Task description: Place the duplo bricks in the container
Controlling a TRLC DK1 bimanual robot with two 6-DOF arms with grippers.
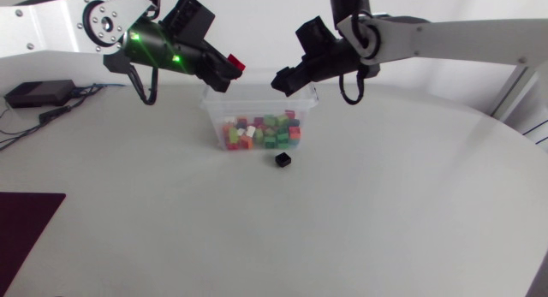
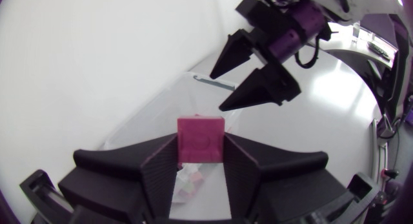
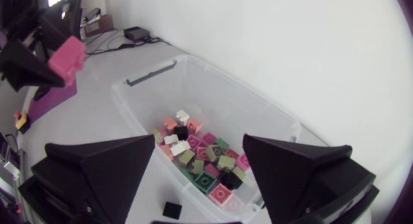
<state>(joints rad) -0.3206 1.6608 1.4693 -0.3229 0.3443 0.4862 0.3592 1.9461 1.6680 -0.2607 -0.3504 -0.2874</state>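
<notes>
Your left fingers [image 2: 158, 179] clamp a pink brick [image 2: 201, 139] above the container [image 1: 216, 109] rim, top centre; right fingers [image 3: 103, 172] gape wide, empty. Black brick [image 1: 283, 160] loose on the surface [image 1: 385, 211] just below the container.

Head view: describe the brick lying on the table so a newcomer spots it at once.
Find the clear container at the far middle of the white tabletop, holding mixed coloured bricks. Just outside its near wall sits one black brick, the only brick resting on the tabletop itself.
</notes>
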